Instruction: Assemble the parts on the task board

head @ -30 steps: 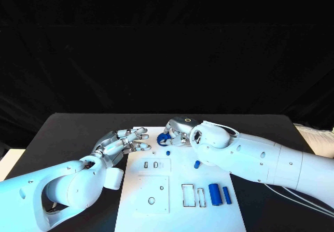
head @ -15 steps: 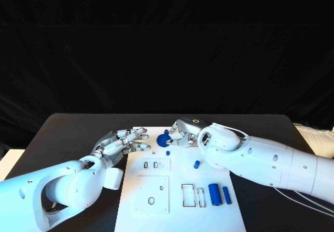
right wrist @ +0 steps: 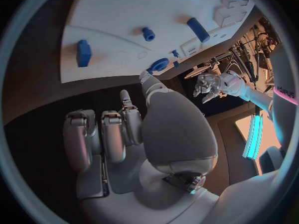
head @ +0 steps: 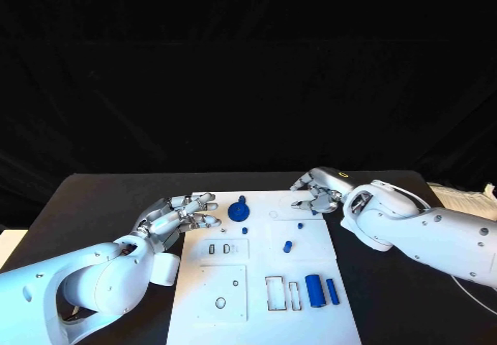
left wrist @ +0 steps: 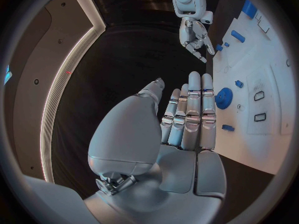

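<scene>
- The head camera is looking down from above the robot onto the white task board (head: 264, 266) lying on the black surface (head: 103, 198), from some way off.
- The left wrist camera is sitting close behind the left robot hand (left wrist: 187, 119), facing along its fingers across the task board (left wrist: 261, 89).
- The right wrist camera is sitting close behind the right robot hand (right wrist: 118, 134), facing the task board (right wrist: 124, 15).
- All three views are sharing the board and the round blue gear (head: 238, 211) (left wrist: 224, 98) (right wrist: 159, 64).

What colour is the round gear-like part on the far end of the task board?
Blue. The round part shows best in the head view, lying on the white task board.
</scene>
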`<state>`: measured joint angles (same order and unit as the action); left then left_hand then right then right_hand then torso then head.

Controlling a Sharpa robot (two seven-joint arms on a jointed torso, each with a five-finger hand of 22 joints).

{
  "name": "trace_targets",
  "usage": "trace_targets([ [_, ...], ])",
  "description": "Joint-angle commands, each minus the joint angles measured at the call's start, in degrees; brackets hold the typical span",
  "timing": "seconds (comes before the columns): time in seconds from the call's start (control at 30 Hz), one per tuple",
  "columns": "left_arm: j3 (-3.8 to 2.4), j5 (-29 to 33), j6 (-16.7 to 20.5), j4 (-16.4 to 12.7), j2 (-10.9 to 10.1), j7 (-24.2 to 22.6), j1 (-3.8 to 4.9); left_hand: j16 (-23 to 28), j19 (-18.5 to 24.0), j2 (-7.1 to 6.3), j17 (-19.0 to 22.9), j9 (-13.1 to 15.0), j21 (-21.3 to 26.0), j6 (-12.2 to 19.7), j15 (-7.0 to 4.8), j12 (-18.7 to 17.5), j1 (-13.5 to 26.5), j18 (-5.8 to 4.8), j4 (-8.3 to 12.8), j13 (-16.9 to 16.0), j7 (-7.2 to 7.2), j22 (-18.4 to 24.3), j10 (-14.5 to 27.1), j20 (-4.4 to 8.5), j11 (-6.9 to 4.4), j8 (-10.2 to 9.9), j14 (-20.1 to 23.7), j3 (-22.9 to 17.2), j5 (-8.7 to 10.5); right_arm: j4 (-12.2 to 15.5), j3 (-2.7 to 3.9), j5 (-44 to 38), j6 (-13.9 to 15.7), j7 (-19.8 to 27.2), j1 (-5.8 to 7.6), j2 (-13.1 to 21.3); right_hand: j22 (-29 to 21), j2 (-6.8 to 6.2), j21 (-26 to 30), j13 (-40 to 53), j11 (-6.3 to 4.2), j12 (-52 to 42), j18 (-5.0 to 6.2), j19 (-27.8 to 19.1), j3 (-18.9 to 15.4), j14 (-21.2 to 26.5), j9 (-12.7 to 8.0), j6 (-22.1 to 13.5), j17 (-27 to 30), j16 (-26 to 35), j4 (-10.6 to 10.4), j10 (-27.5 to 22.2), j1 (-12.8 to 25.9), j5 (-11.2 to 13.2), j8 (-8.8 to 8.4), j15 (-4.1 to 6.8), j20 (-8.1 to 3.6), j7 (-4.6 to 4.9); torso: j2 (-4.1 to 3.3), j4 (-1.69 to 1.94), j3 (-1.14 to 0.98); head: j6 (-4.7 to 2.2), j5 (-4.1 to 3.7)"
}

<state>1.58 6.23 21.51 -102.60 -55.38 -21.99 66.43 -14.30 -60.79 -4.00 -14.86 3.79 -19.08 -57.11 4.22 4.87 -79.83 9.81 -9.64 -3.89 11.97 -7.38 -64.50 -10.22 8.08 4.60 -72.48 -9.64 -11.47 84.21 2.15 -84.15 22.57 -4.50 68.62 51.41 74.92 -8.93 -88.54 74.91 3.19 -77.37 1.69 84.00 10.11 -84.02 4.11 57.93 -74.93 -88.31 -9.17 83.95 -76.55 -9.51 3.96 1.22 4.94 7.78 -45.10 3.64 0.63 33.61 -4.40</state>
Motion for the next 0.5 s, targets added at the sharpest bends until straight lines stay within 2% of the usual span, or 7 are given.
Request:
trace_targets([
  [0.03,-0.03,-0.6,-1.4,0.0,0.2,-0.3,0.05,0.3,0.2,0.39,-0.1,0.0,0.3,0.3,0.07,-0.3,0.0,0.63,0.3,0.0,0.13,0.1,0.3,-0.22,0.13,-0.4,0.5,0.1,0.21,-0.7,0.05,10.0,-1.0,7.1,0.02,2.1,12.4,-0.40,-0.2,7.4,-0.36,0.4,-1.06,4.5,-0.4,-5.3,0.0,0.3,-11.9,-0.3,1.3,1.1,-1.4,-0.3,-0.19,0.03,-0.08,0.12,0.00,-0.49,-0.17,-0.10,-0.16],
  [0.13,-0.03,-0.7,-1.4,0.1,0.2,-0.3,0.05,0.4,0.2,0.39,-0.1,0.0,0.3,0.3,0.07,-0.3,0.0,0.63,0.3,0.0,0.14,0.1,0.3,-0.22,0.13,-0.4,0.5,0.1,0.21,-1.3,0.05,12.5,-1.4,8.5,0.01,4.0,12.3,-0.55,-0.2,7.4,-0.34,0.5,-1.05,4.5,-0.6,-5.3,-0.1,0.2,-12.0,-0.3,1.9,1.1,-2.0,-0.4,-0.22,0.03,-0.08,0.12,-0.04,-0.55,-0.31,-0.15,-0.39],
  [0.3,-0.03,-1.0,-1.5,0.2,0.4,-0.3,0.04,0.4,0.3,0.39,-0.1,0.0,0.3,0.3,0.07,-0.4,0.0,0.63,0.4,0.0,0.14,0.1,0.3,-0.22,0.13,-0.4,0.5,0.1,0.21,-1.9,-0.01,14.7,-2.0,9.8,-0.08,7.0,12.3,-0.74,-0.1,7.1,-0.25,1.0,-1.04,4.5,-1.6,-5.3,-0.2,-0.2,-11.9,-0.2,2.1,0.9,-1.9,-1.0,-0.36,-0.03,-0.04,0.22,0.02,-0.28,-0.13,-0.17,-0.47],
  [0.5,-0.02,-1.4,-1.6,0.4,0.4,-0.3,0.03,0.4,0.3,0.39,-0.1,0.0,0.3,0.3,0.07,-0.4,0.0,0.63,0.4,0.0,0.14,0.1,0.3,-0.22,0.13,-0.4,0.5,0.1,0.21,-3.1,-0.11,15.1,-2.4,10.1,-0.65,7.5,12.3,-0.73,-0.1,7.0,-0.22,1.1,-1.03,4.4,-2.0,-5.3,-0.2,-0.4,-11.8,-0.2,2.1,0.9,-1.7,-1.2,-0.38,-0.06,-0.01,0.25,0.00,-0.43,-0.17,-0.10,-0.46],
])
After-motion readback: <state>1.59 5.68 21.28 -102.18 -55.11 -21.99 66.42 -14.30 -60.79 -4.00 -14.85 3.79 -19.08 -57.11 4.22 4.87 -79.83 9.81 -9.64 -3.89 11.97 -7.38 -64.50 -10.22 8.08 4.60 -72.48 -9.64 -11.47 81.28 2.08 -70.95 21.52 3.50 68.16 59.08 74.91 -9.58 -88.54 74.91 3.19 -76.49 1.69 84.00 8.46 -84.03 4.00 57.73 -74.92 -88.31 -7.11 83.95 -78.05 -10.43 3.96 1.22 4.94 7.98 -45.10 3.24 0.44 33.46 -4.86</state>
